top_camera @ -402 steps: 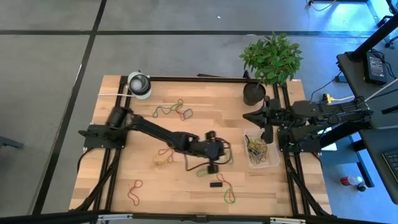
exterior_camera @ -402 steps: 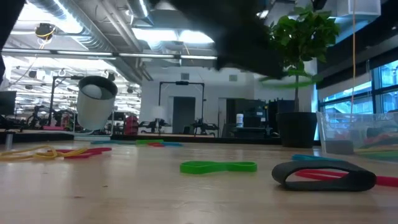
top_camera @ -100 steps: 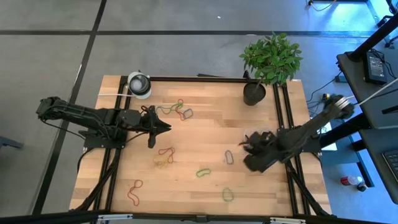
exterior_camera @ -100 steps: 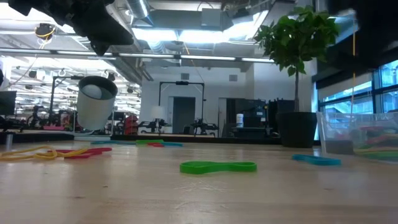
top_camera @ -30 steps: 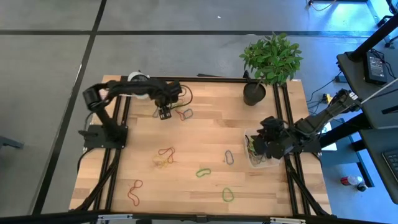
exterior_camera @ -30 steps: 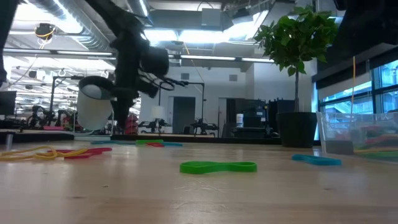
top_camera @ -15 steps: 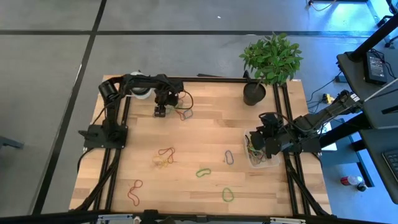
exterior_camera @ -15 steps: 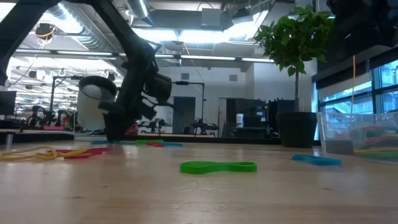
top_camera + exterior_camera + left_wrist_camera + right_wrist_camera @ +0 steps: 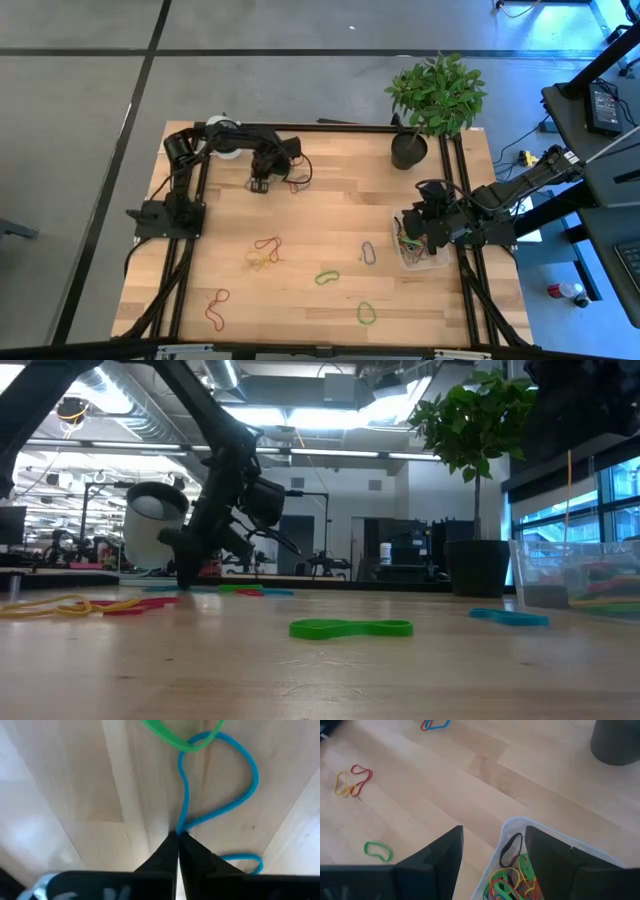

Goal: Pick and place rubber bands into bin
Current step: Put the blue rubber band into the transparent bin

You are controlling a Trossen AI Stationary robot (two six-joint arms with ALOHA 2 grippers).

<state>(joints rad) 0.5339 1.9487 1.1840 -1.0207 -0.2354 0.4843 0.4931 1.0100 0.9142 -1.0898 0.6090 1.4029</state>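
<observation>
My left gripper (image 9: 177,836) is down at the far side of the table (image 9: 330,215), fingers pinched together on a blue rubber band (image 9: 235,795); the band runs straight out from between my tips and loops round, its far end crossing a green band (image 9: 175,737). In the high view the same gripper (image 9: 260,183) sits on the tangle of bands near the white roll (image 9: 222,135), tips at the wood.

Over on the other side, my right gripper (image 9: 494,857) hangs spread wide above the bin (image 9: 547,842), nothing between the fingers. Straight below lie bands already delivered: a dark loop (image 9: 509,850) against the bin's wall, with red, green and yellow ones (image 9: 512,880) heaped beside it. The bin (image 9: 437,258) stands at the right edge of the table, below the black plant pot (image 9: 407,150).

So where are we? I judge it well along but not finished. A fair heap is in. Still out on the wood: the cluster I am pinching from, a red and yellow pair (image 9: 265,250) mid-table, a green loop (image 9: 327,277), a small bluish one (image 9: 367,252) near the bin, another green one (image 9: 367,313) toward the near edge, and a red one (image 9: 216,307) at the near left. That is several trips yet, and the blue band comes first.
</observation>
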